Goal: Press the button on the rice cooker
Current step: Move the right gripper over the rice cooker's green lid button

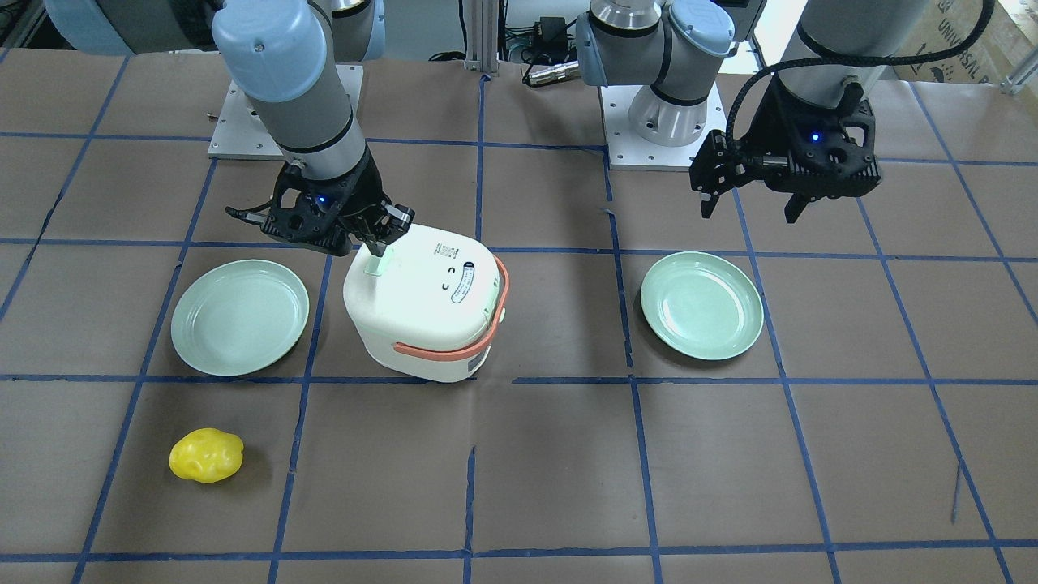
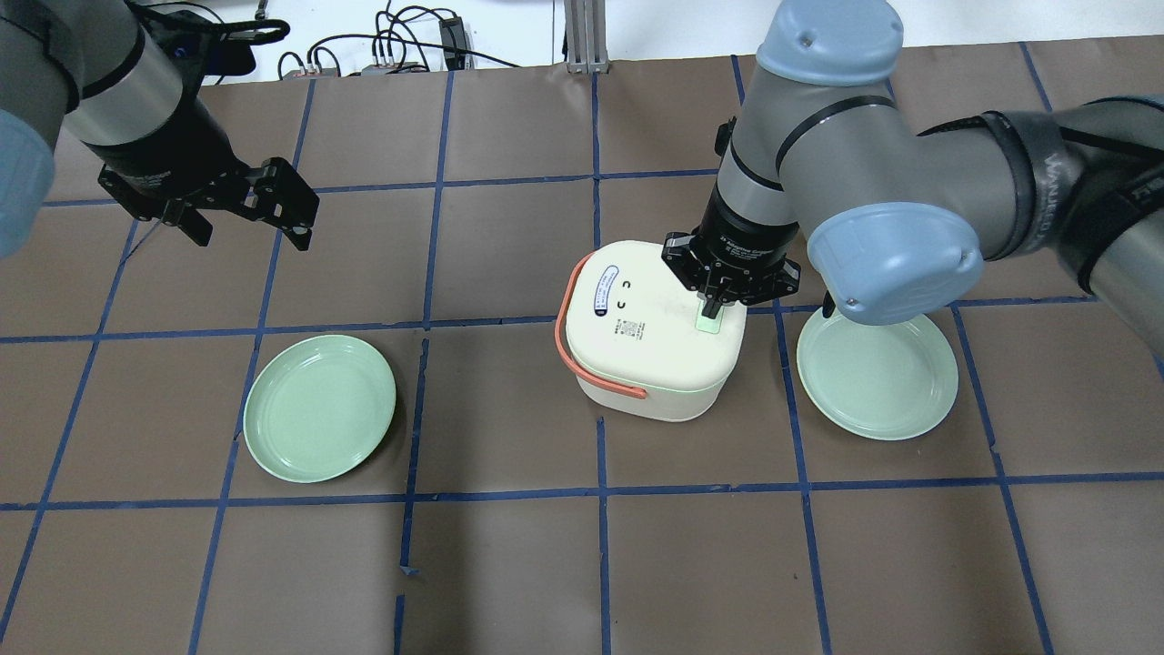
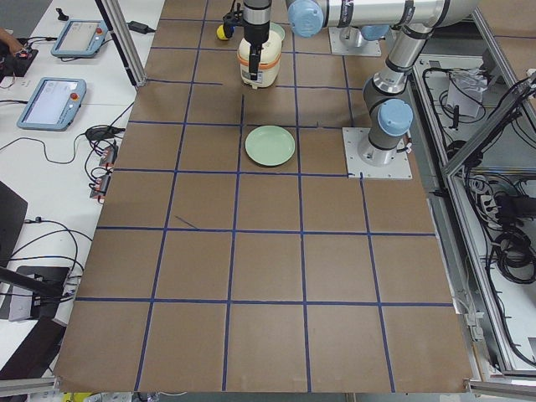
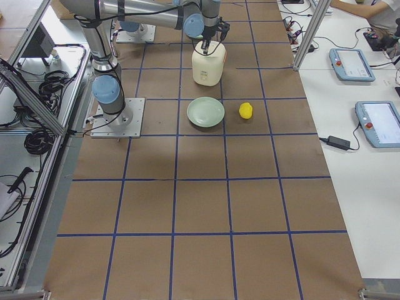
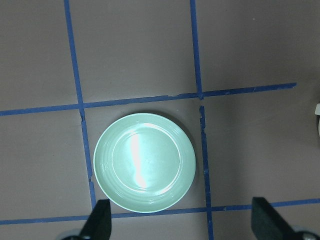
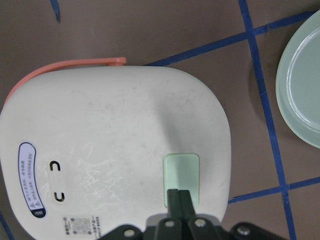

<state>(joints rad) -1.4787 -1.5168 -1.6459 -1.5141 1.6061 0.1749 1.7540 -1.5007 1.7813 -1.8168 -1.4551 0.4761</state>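
Note:
The white rice cooker (image 2: pixel 637 346) with a coral handle stands at mid-table; it also shows in the front view (image 1: pixel 430 316) and the right wrist view (image 6: pixel 100 150). Its pale mint-green button (image 6: pixel 181 170) sits near the lid's edge (image 2: pixel 707 322) (image 1: pixel 379 265). My right gripper (image 2: pixel 714 305) (image 1: pixel 375 247) (image 6: pixel 179 196) is shut and points straight down, its tips on the button's near end. My left gripper (image 2: pixel 253 238) (image 1: pixel 749 215) is open and empty, hovering far from the cooker above a green plate (image 5: pixel 144 162).
Two green plates flank the cooker, one on its left (image 2: pixel 320 407) and one on its right (image 2: pixel 878 375) under my right arm's elbow. A yellow pepper-like object (image 1: pixel 206 455) lies near the operators' side of the table.

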